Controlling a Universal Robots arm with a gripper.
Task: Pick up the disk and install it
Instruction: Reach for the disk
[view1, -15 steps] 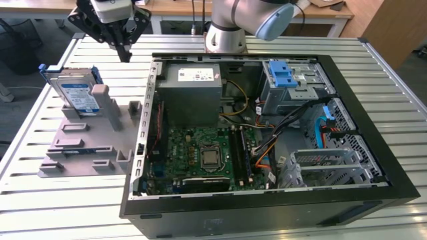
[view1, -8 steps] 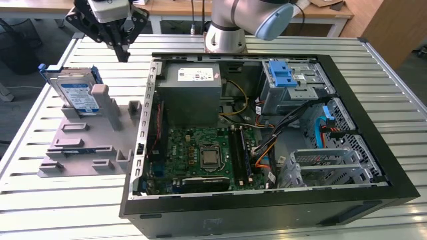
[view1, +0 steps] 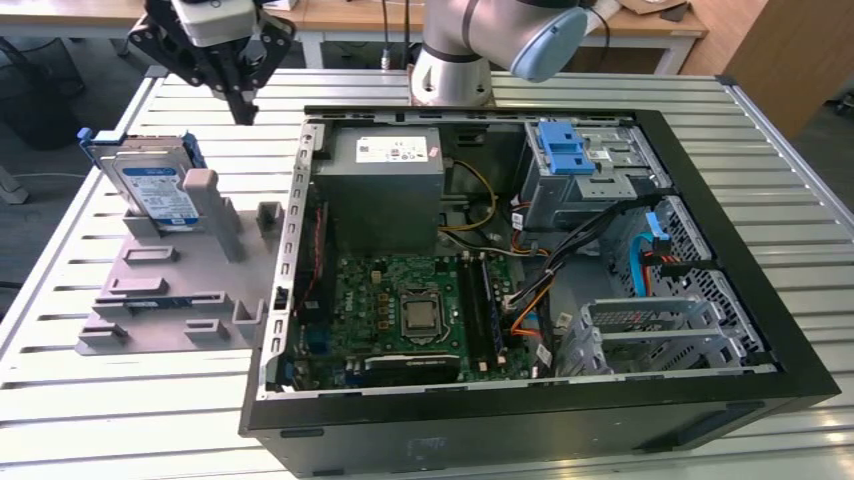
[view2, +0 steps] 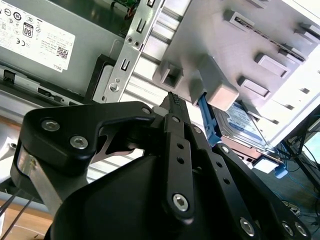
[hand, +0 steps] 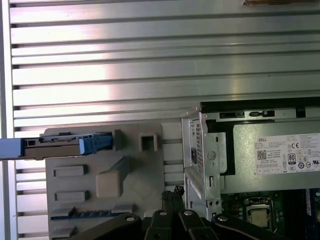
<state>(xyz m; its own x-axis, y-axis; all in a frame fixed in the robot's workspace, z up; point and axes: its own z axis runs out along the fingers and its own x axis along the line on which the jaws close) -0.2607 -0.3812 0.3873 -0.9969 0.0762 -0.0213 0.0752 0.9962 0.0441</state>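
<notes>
The disk (view1: 154, 185) stands on edge in the far end of the grey plastic stand (view1: 174, 290), on the exterior view's left. Its labelled face is turned toward the near end of the stand and its blue rails frame it. An upright post of the stand rises just in front of that face.

Nearest in the exterior view is the black wall of the open case, which lies on its side on the slatted metal table (view1: 120, 410). Just inside are the green motherboard (view1: 414, 310) and, toward the exterior view's right, a grey metal cage (view1: 654, 330). Level with the motherboard, the low end of the stand lies on the table beside the case.

Further back, the grey power-supply box (view1: 387, 175) fills the case's far corner nearest the stand, and a bay with a blue latch (view1: 567, 150) sits toward the exterior view's right.

Beyond the disk, the gripper (view1: 244, 112) hangs above the table, pointing down, apart from both the disk and the case. Its fingers are pressed together at the tips and hold nothing.

In both wrist views the closed gripper (view2: 172, 97) (hand: 172, 192) points over the stand (view2: 240, 40) (hand: 135, 175), with the disk (view2: 245, 122) (hand: 52, 148) off to one side. The arm's base (view1: 454, 70) is at the table's far edge.
</notes>
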